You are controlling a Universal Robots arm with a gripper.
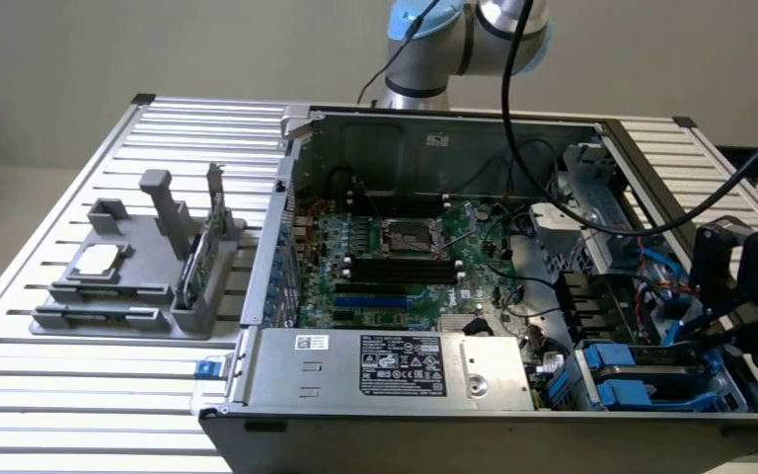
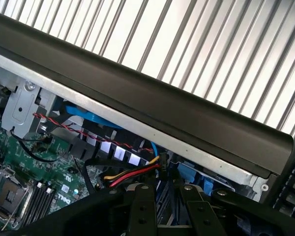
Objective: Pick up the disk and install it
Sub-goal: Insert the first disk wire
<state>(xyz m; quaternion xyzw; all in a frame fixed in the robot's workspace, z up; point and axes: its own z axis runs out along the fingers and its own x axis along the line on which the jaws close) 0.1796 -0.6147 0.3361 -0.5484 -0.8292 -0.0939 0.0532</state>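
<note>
A: Exterior view, left to right. What sits first?
B: Slatted metal counter (image 1: 37,326). On its left side is a grey holder (image 1: 115,296), with a square silver chip (image 1: 98,262) lying flat on it and a green card (image 1: 201,259) standing on edge.

A: Middle?
B: Open case (image 1: 485,420) with its inside showing. The board (image 1: 393,257) lies flat in the bottom. The power supply (image 1: 393,367) runs along the near wall, label up. The arm (image 1: 465,39) rises behind the far wall.

A: Disk?
B: The disk (image 1: 643,380), in its blue frame, lies in the bay at the case's near corner on the exterior view's right, just past the power supply. Its label can't be made out.

A: Tool?
B: The tool (image 1: 711,331) hangs over the case's right side, close above the disk. I can't tell whether they touch.

A: Wrist view?
B: The fingers (image 2: 142,206) are nearly closed, with something held between them. Beyond them are red and yellow cables (image 2: 130,173), then the case's dark edge, then the counter's slats.
</note>
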